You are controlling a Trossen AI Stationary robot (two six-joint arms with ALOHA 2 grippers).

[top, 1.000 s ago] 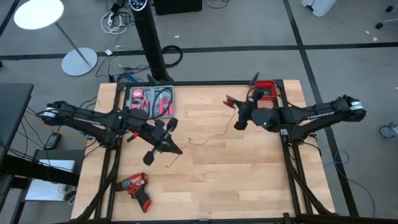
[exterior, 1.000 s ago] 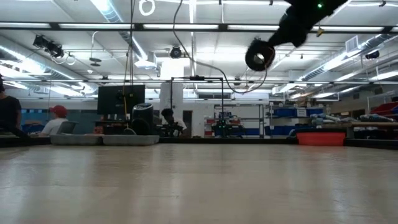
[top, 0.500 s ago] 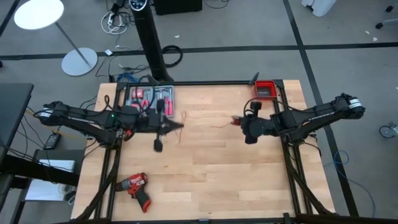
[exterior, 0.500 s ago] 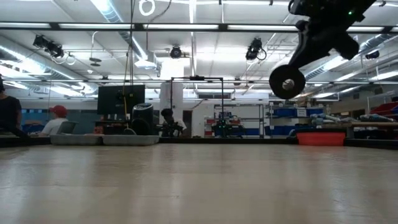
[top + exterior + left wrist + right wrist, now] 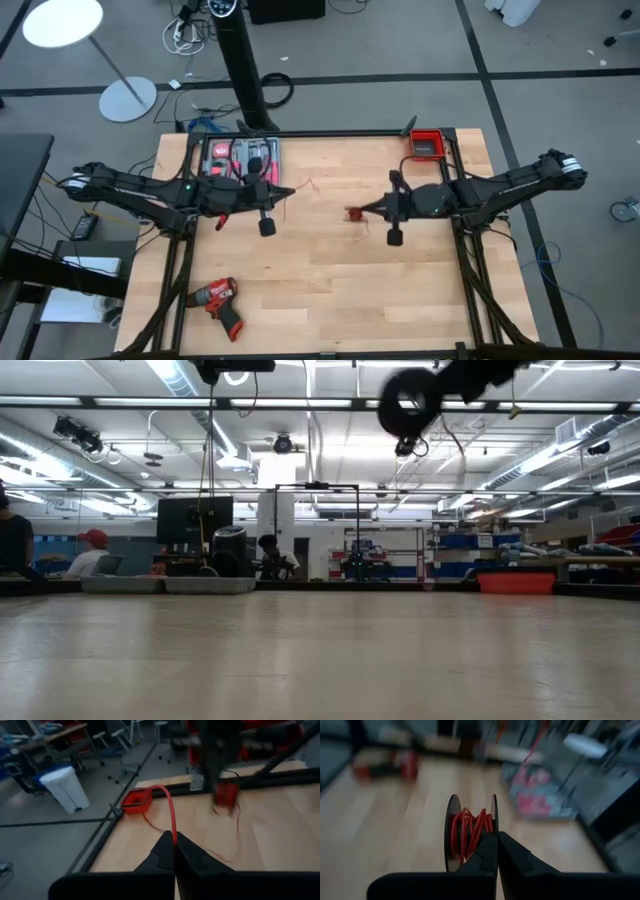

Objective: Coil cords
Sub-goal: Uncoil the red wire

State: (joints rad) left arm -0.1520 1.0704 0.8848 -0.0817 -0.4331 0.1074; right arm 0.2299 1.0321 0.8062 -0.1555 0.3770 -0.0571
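A thin bright red wire (image 5: 170, 802) runs out of my left gripper (image 5: 175, 840), which is shut on it over the table's left half (image 5: 285, 190). The wire arcs up and hangs in the air toward the spool. The rest of it is wound on a small black spool (image 5: 470, 837), which my right gripper (image 5: 496, 836) is shut on. In the high view the spool (image 5: 352, 214) hangs above the table's middle, off my right gripper (image 5: 366, 211). The two grippers point at each other across a short gap. My left gripper pinches the red wire (image 5: 174, 836) between its two fingertips. The fingers lie about level and point toward the table's right. The wire rises from the tips in a slack loop. My right gripper holds the spool at one black flange (image 5: 493, 820), about level, from the table's right. The fingers hide the exact place. The spool is lifted clear, flanges upright.
A tray of red-handled tools (image 5: 240, 160) sits at the far left and a red bin (image 5: 425, 143) at the far right corner. A red drill (image 5: 218, 300) lies near the front left. Bare wood lies between. People sit in the room behind (image 5: 90, 545).
My left gripper has swung up from pointing at the near edge to pointing level toward the right. My right gripper has carried the spool toward the table's middle and near side, rolling as it went. The slack wire that hung in the air between them is drawn in shorter.
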